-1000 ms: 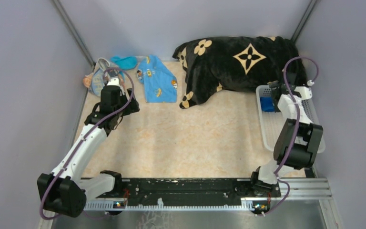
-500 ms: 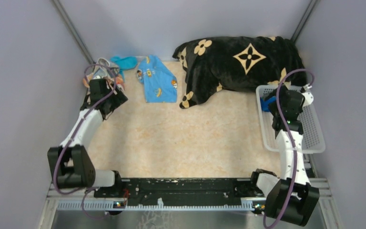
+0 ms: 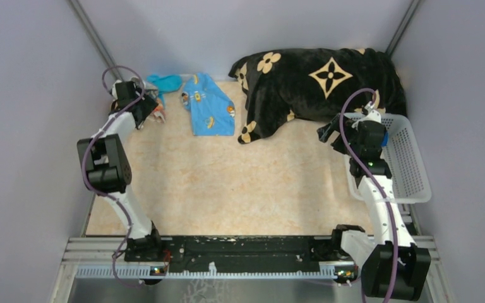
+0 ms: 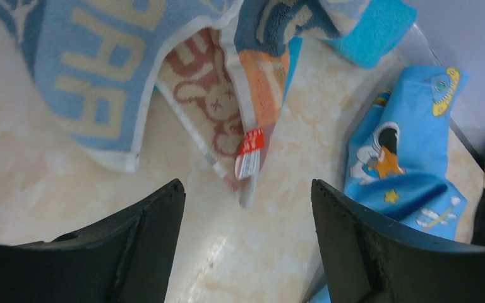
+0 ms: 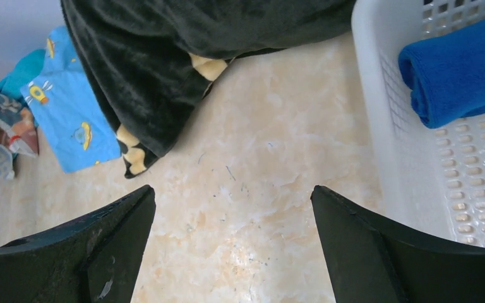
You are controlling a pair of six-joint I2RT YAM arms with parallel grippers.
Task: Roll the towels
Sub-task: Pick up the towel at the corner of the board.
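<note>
Left gripper gapes wide, empty, just short of striped towel at table far-left corner; right gripper even wider, empty, beside basket holding dark blue towel.

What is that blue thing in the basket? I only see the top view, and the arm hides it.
Observer: A rolled dark blue towel, lying in the basket.
Operator: And on the left, is anything held?
Observer: No. The left hand is open and empty, with the stripy towel just ahead of it.
Operator: Any picture on it?
Observer: Yes, a bunny beside its red tag.
</note>
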